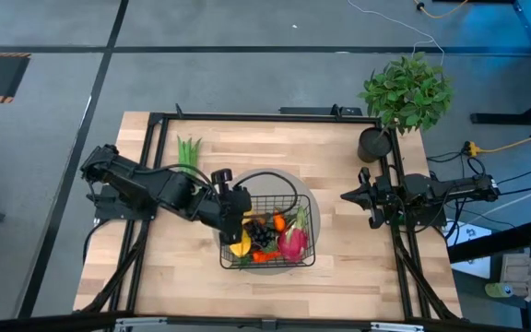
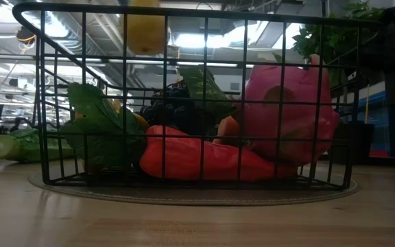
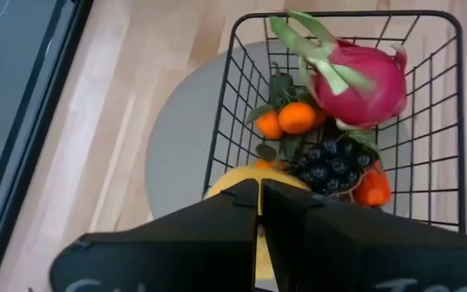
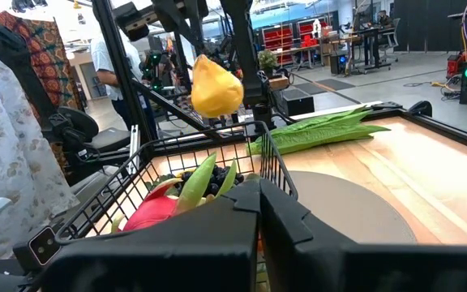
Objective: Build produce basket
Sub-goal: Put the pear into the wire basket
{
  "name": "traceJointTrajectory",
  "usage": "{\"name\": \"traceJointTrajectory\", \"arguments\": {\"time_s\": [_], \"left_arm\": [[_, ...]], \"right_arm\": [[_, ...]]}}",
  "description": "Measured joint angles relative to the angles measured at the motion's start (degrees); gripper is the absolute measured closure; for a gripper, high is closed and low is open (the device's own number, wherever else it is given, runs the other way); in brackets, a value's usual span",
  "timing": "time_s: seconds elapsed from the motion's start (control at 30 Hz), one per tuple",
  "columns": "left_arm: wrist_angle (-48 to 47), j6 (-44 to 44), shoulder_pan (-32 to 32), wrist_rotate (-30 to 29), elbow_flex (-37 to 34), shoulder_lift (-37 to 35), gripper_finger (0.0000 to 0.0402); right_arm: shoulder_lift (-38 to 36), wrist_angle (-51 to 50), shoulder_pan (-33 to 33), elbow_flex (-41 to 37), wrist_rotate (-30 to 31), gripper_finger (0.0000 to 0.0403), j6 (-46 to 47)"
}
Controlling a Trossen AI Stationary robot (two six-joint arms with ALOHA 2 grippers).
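The left gripper (image 1: 238, 221) hangs over the basket's (image 1: 304, 262) near-left corner with its jaws pinching a yellow fruit (image 4: 216, 87), which the right wrist view shows held in the air above the rim, its narrow end up toward the fingers. Straight below those jaws lies the open basket, already holding a dragon fruit (image 1: 293, 242), grapes (image 1: 263, 236), small oranges (image 3: 297, 118) and a red pepper, so the fruit looks ready to go straight down into the free corner beneath it. The basket stands on a grey mat (image 1: 284, 177) at the table's (image 1: 358, 267) middle. Beyond the left gripper, on its far side and outside the basket, the green stalks (image 1: 189, 151) lie on the wood, long axis running away from the table's front edge; the left arm is by far the nearer to them. The right gripper (image 1: 348, 195) waits at the table's right edge, jaws pressed together on nothing, well apart from the basket and beside the potted plant (image 1: 406, 92).
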Motion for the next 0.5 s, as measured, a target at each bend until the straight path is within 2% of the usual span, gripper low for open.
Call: {"name": "traceJointTrajectory", "arguments": {"time_s": [0.5], "left_arm": [[0.01, -0.02, -0.06, 0.56, 0.01, 0.04, 0.0401]], "right_arm": [[0.0, 0.0, 0.0, 0.0, 0.0, 0.0398, 0.02]]}}
